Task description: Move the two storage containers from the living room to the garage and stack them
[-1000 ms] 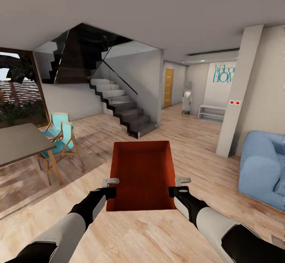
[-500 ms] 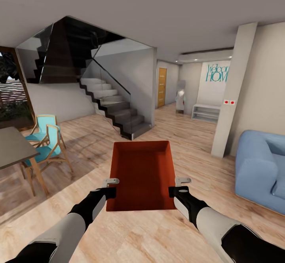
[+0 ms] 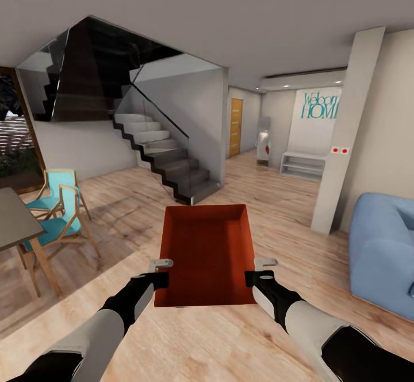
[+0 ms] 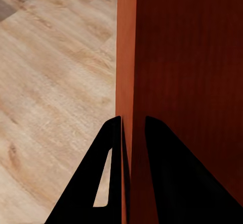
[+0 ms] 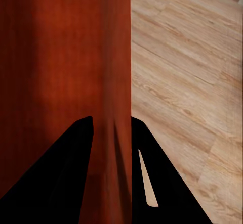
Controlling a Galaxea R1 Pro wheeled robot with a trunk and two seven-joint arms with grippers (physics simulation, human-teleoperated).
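Observation:
An orange-red open-top storage container (image 3: 207,252) hangs level in front of me above the light wood-plank floor of the living room. My left gripper (image 3: 161,279) is shut on its left wall and my right gripper (image 3: 252,279) is shut on its right wall. In the left wrist view the thin orange wall (image 4: 126,82) runs between the two black fingers (image 4: 109,148). The right wrist view has the right wall (image 5: 119,72) pinched between that gripper's black fingers (image 5: 81,148). The bin is empty inside.
A dark staircase (image 3: 172,166) with a glass side rises ahead. A grey table (image 3: 14,221) with teal chairs (image 3: 60,206) stands at the left. A white pillar (image 3: 345,134) and a blue sofa (image 3: 382,249) are at the right. A hallway with a wooden door (image 3: 235,127) opens beyond.
The whole view has shifted: table and chairs slid left, and the stairs look nearer and larger. The bin and both grippers hold the same place in front of me.

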